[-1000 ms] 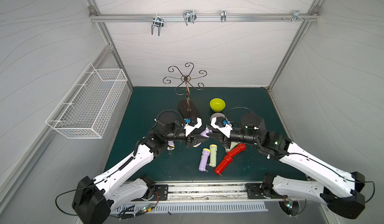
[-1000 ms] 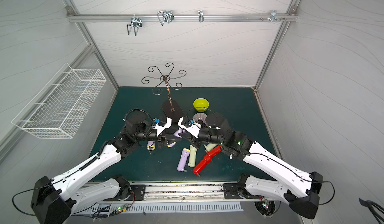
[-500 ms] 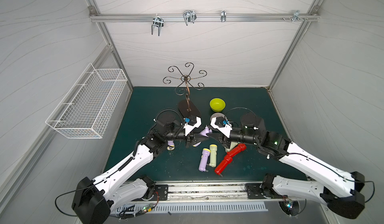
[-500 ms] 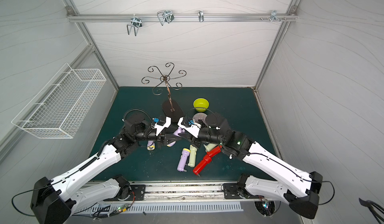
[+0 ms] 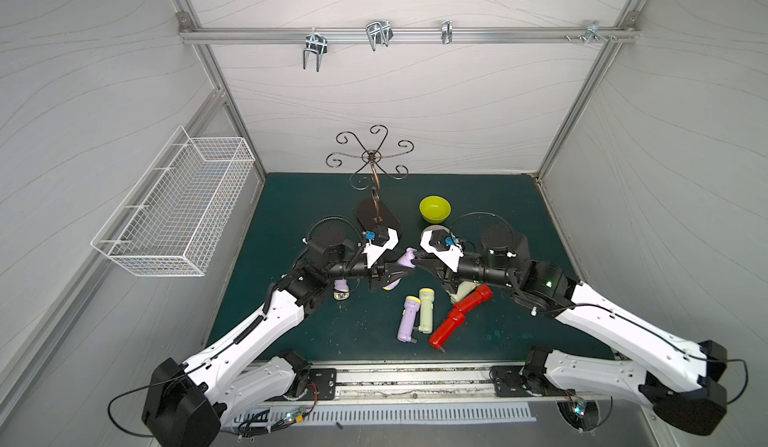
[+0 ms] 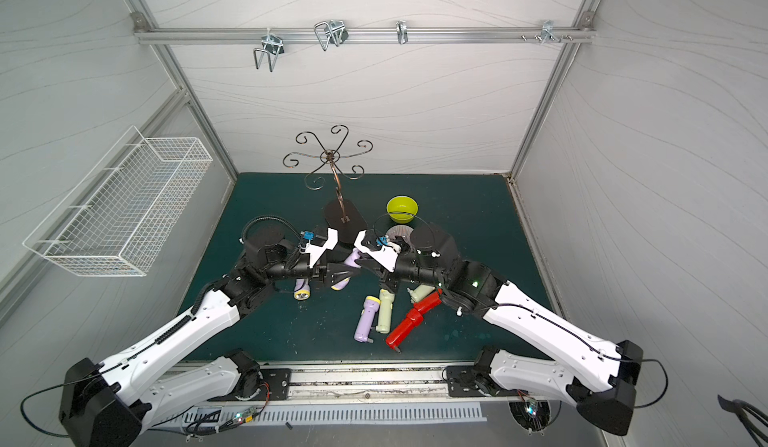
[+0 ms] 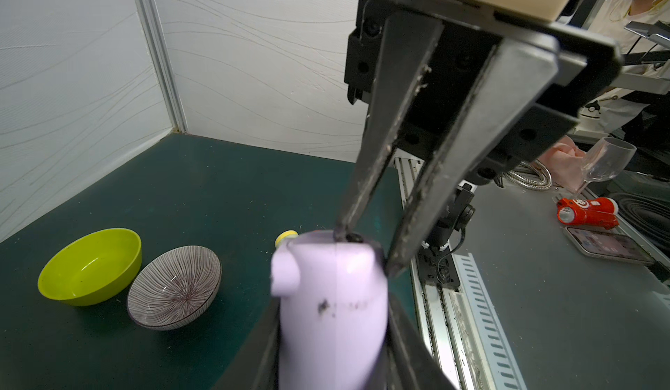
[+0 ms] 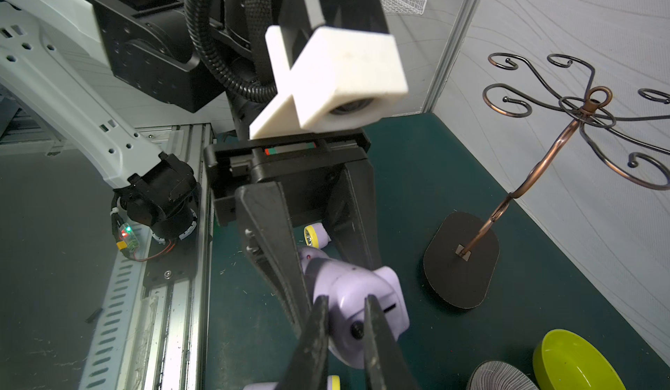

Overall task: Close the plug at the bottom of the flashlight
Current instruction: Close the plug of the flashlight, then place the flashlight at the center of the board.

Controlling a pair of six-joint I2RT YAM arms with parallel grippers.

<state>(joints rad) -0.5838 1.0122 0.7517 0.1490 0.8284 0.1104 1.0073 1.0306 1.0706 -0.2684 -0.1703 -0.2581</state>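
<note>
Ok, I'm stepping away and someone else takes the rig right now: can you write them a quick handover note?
Left gripper: shut on the purple flashlight, held above the mat, bottom end toward the right arm.
Right gripper: jaws slightly apart, tips at that bottom end, gripping nothing.
Plug: its flap sticks out sideways, not closed.
Done: flashlight picked up and presented.
Left: press the flap in, then check it sits flush.

Lilac flashlight partly behind left arm; striped bowl mostly behind right arm.
</note>
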